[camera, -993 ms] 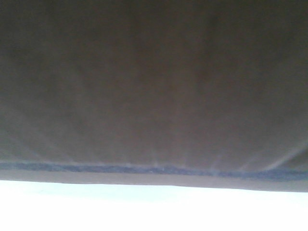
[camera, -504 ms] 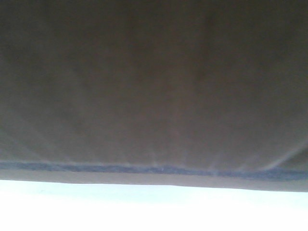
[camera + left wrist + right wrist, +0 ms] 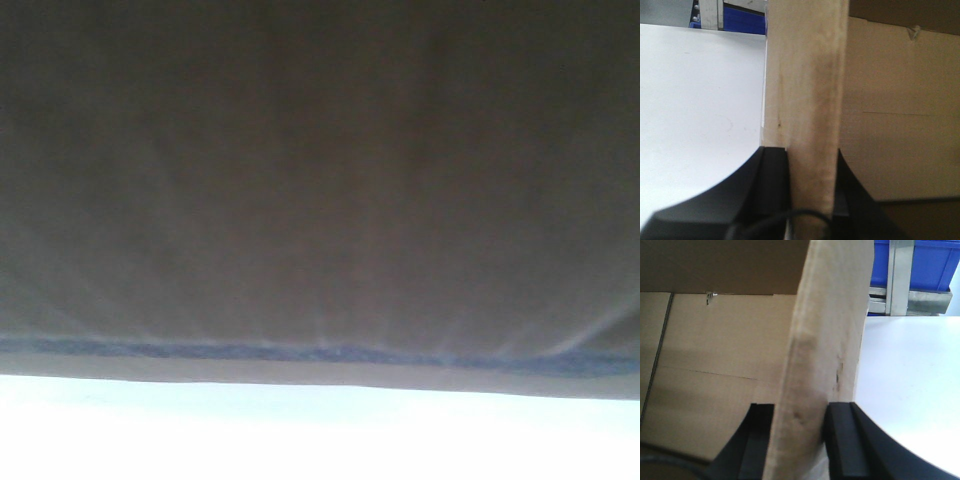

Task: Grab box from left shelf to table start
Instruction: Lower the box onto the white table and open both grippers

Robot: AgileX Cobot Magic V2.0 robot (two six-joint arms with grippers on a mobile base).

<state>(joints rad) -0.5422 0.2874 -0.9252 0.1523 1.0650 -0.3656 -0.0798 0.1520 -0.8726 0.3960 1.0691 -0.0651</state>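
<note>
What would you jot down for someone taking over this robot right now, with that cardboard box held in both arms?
Left gripper: jaws shut on one side wall of the box.
Right gripper: jaws shut on the other side wall.
Box: off the shelf, with the table beside and below it. Whether it rests on the table cannot be told.
Done: box grasped and brought to the table.
Left: make sure it sits flat, then open both jaws and back away.

I see the box wall between my left claw's jaws, table on its left. The shelf stands beyond my right claw.
</note>
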